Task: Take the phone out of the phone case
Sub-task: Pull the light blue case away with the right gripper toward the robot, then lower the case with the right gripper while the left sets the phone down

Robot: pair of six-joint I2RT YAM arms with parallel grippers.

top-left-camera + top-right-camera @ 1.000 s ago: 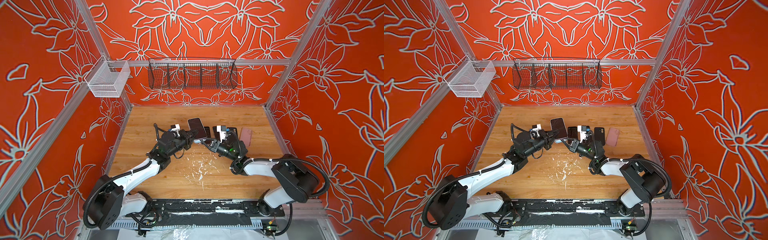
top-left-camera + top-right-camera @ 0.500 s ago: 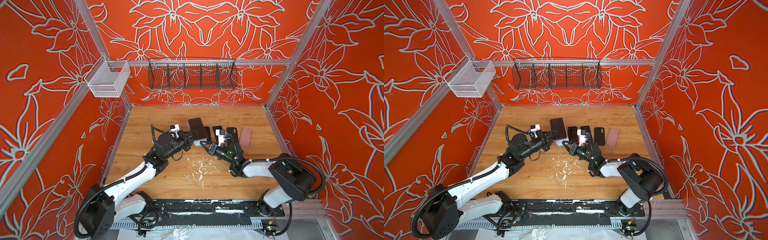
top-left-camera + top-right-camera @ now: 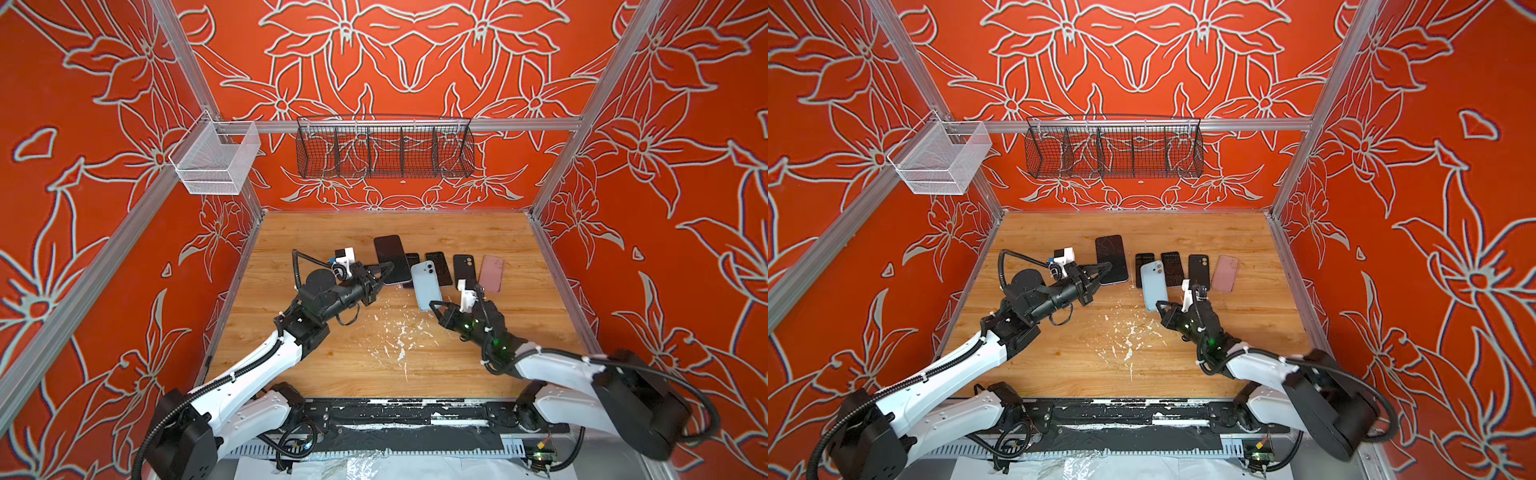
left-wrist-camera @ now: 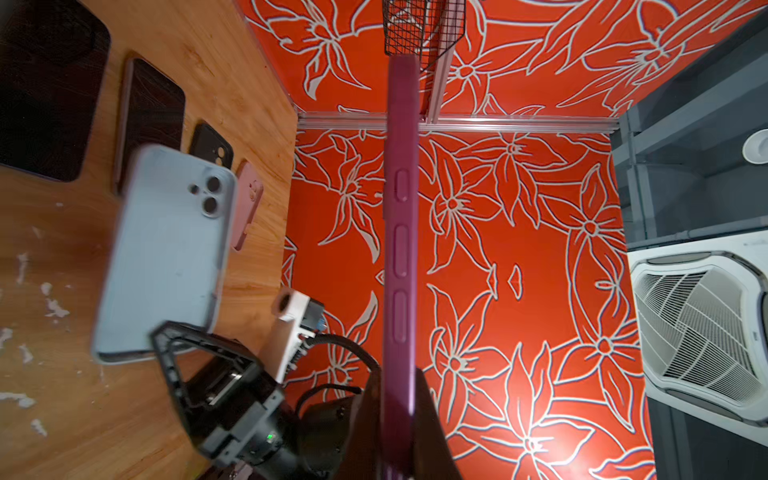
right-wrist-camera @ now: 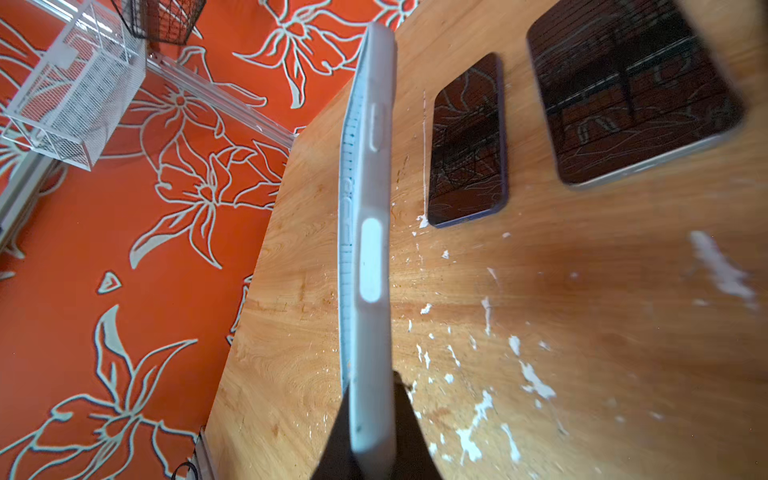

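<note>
Left wrist view: the left gripper (image 4: pixel 399 386) is seen closed on the near end of a dark-screened phone (image 4: pixel 401 199). It is pinched across the flat faces, so the purple long edge with its three buttons is left bare. The phone is held level and clear of the table (image 3: pixel 415 370), screen up in both top views, its far end aimed at the back wall (image 3: pixel 415 83). The right gripper (image 5: pixel 372 395) is likewise clamped on the near end of the light blue case (image 5: pixel 370 199), back upward, with the long rim left free and slightly bowed. The two held things are apart, with no contact, so the phone is judged free of that case. Whether a handset sits inside the case cannot be told. In both top views the case's far end overlaps a row laid flat on the table: a partly hidden dark phone (image 3: pixel 412 262), a second dark phone (image 3: pixel 439 269), a black case (image 3: pixel 464 270) and a pink case (image 3: pixel 491 273) nearest the right wall (image 3: pixel 665 249). Little room is offered there. Open wood is found behind the row, to the left of the held phone, and around the white flecks (image 3: pixel 399 340) between the arms. Either item, it is judged, could be set down there without the row being struck.
</note>
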